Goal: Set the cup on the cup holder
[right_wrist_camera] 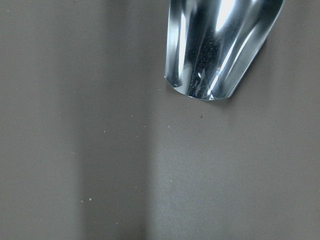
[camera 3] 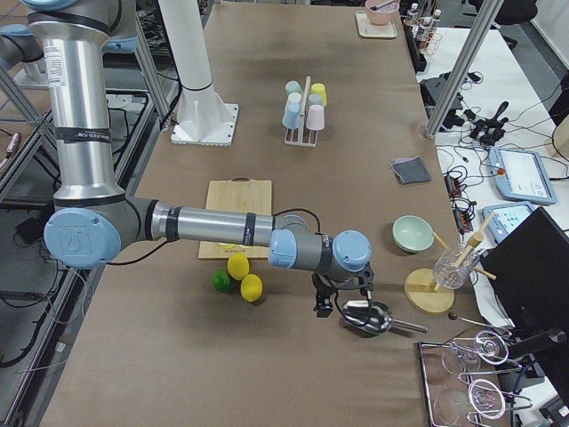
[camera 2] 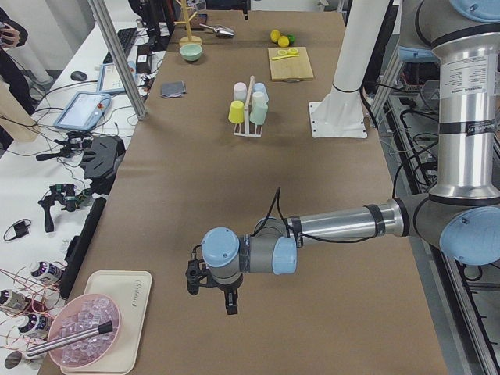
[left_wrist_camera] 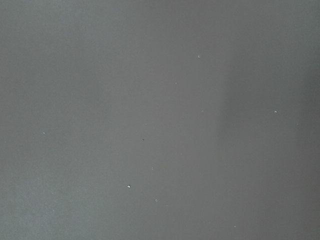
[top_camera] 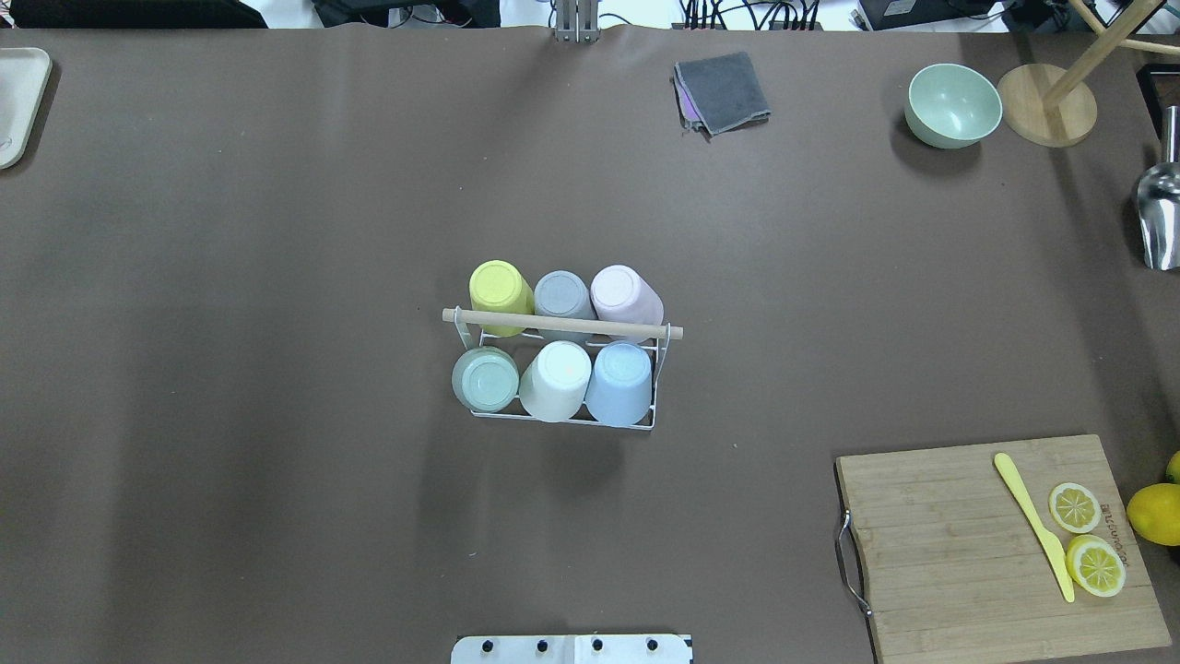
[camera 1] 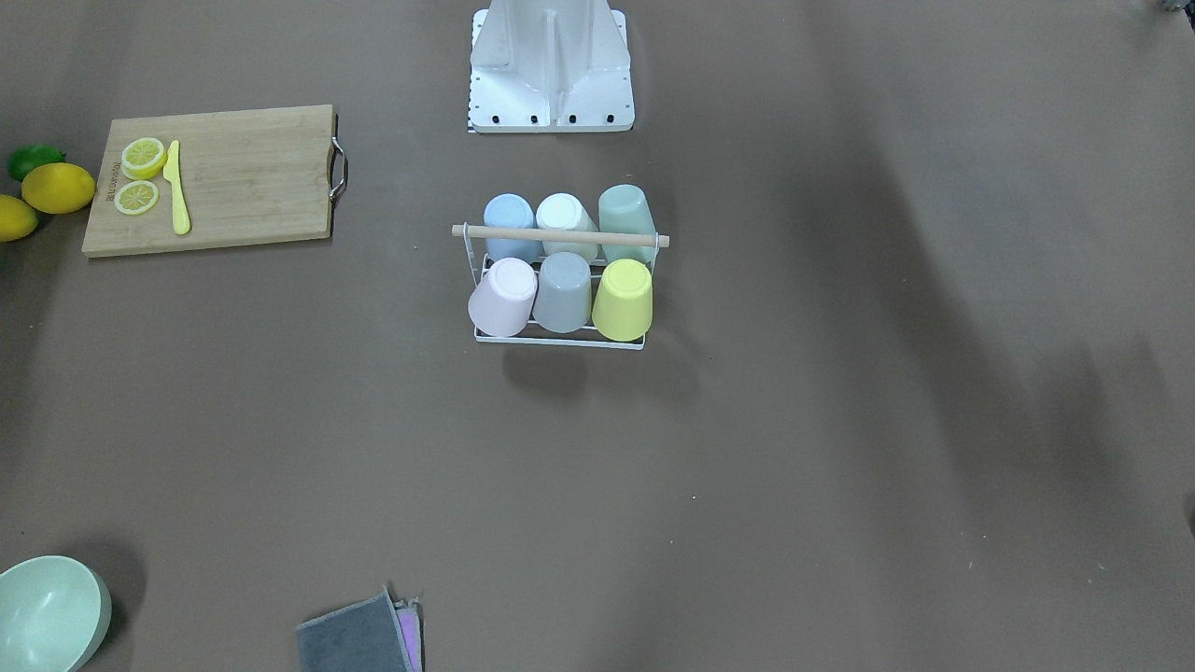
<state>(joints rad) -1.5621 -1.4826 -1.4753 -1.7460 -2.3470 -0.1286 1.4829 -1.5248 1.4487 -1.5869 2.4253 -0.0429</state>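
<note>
On the cup holder six cups are sitting inverted; the task is looking done; the left claw and right claw are hovering well away, and both are wide open.

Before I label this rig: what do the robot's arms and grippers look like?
Both the left arm and right arm are silver tubes with light-blue joint caps, a black printed band on the upright segment, and a thin black cable looping at the forearm. The left gripper and right gripper are small and black.
</note>
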